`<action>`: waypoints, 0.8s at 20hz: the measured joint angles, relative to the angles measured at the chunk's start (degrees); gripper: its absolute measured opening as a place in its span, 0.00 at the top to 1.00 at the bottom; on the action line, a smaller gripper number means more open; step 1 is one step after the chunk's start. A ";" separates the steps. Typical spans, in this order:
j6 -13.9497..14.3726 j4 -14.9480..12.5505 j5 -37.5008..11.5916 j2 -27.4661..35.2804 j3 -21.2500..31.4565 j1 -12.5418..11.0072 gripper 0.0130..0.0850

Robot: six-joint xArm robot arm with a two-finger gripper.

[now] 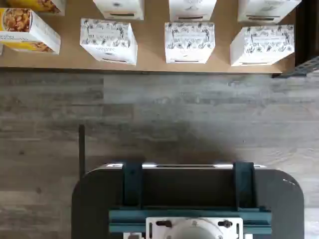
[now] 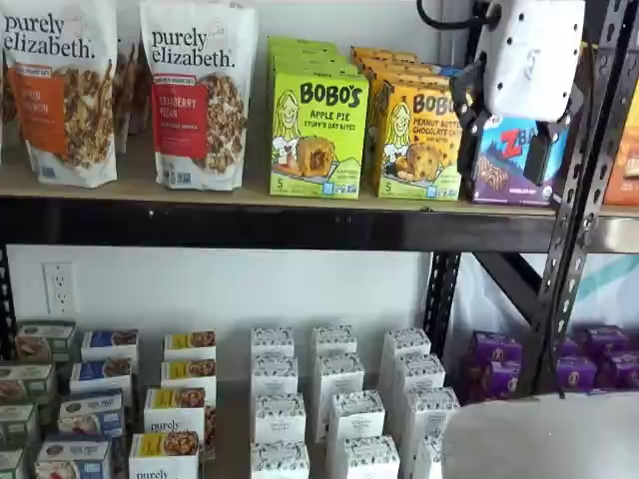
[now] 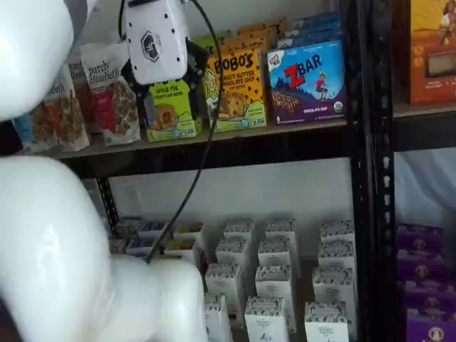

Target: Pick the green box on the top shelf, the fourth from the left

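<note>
The green box (image 2: 319,135) stands upright on the top shelf (image 2: 250,225), its lime front reading Bobo's Apple Pie, with the cartoon girl and the oat bite facing out, and more lime cartons of the same kind are lined up behind it. Just beside it on one side is the yellow-orange Bobo's peanut butter chocolate chip box (image 2: 417,140), on the other the purely elizabeth granola bag with the red label (image 2: 197,95), and further along a second purely elizabeth bag with an orange label (image 2: 58,90). Past the orange box sits the blue Zbar box (image 3: 308,82), chocolate chip, right at the black perforated upright (image 3: 370,164). Now the gripper (image 2: 519,125): in both shelf views its white body hangs in front of the top shelf; in one it covers the upper part of the green carton, in the other it hangs off toward the Zbar end. The black fingers show only side-on against dark packaging, so the frames alone don't give the gap; the jaws stand spread wide, and nothing is between them, no box touched. Below, the lower level holds rows of small white patterned boxes (image 2: 337,399), with small purple boxes (image 2: 496,364) to one side. In the wrist view the same white boxes (image 1: 189,42) sit on a tan board above grey wood-look flooring (image 1: 174,114), with the dark mount and teal brackets (image 1: 189,199) in frame.
</note>
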 joint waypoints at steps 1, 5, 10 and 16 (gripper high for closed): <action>-0.53 0.89 -0.93 -0.60 0.53 -0.85 0.00; -2.79 4.93 -4.57 -2.81 2.56 -4.41 0.00; -2.30 4.63 -4.63 -2.81 2.74 -3.77 0.00; -0.27 3.94 -7.05 -3.16 3.37 -1.23 0.00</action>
